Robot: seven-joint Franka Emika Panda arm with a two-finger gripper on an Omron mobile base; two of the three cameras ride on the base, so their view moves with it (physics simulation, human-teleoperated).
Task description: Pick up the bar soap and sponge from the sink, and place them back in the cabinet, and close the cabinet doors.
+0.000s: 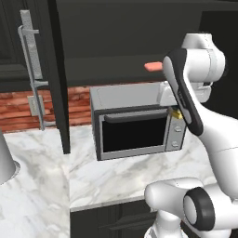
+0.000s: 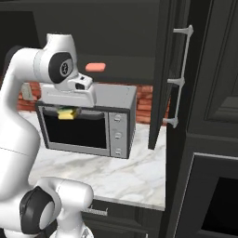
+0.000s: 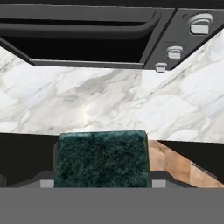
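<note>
The gripper (image 2: 68, 111) hangs in front of the microwave (image 2: 91, 123), up near its top edge, clenched on the sponge (image 2: 67, 113); in the hand view the sponge's dark green scrub face (image 3: 103, 159) sits between the fingertips, looking down at the marble counter (image 3: 109, 105) and the microwave's door and knobs; from the left side a sliver of yellow (image 1: 176, 112) peeks out beside the forearm. The bar soap (image 2: 95, 67) lies on the dark shelf of the cabinet (image 2: 116, 28), above the microwave; the cabinet doors (image 1: 58, 74) stand open, one edge-on at the left, the other (image 2: 162, 69) at the right with its silver bar handle (image 2: 179, 76).
</note>
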